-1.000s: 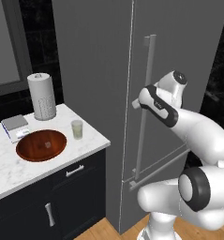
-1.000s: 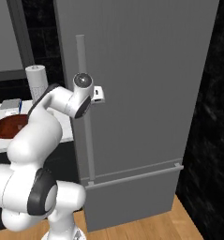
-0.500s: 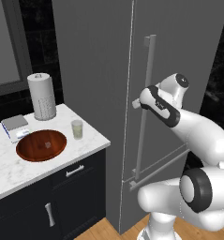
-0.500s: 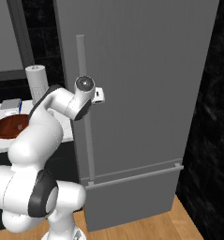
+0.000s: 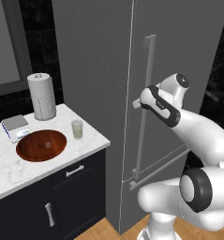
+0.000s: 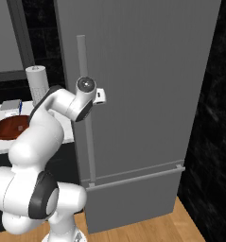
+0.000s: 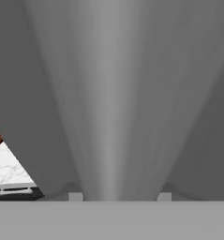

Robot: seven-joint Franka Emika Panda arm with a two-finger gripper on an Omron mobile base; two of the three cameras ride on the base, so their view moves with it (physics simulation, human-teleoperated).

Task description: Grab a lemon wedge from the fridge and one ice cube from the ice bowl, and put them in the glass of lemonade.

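Jaws [image 5: 138, 103] straddling fridge [image 5: 94, 70] handle [image 5: 146, 93].

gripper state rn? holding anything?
Gripper: shut on the fridge handle, fingertips either side of the bar; fridge door closed.

1. The fridge [image 5: 94, 93] was tall, matte grey, upright, with its door shut and a seam low down above a lower panel. Its long vertical grey bar handle [image 5: 145, 108] ran down the door front to that seam.
2. The ice bowl [image 5: 41, 145] was wide, shallow and reddish-brown, sitting flat on the marble counter at about 9 o'clock from the fridge's base. A faint pale speck showed at its centre; too small to identify.
3. The glass of lemonade [image 5: 77, 129] was a small clear tumbler of pale liquid, upright, just beside the bowl at its 2 o'clock, not touching.
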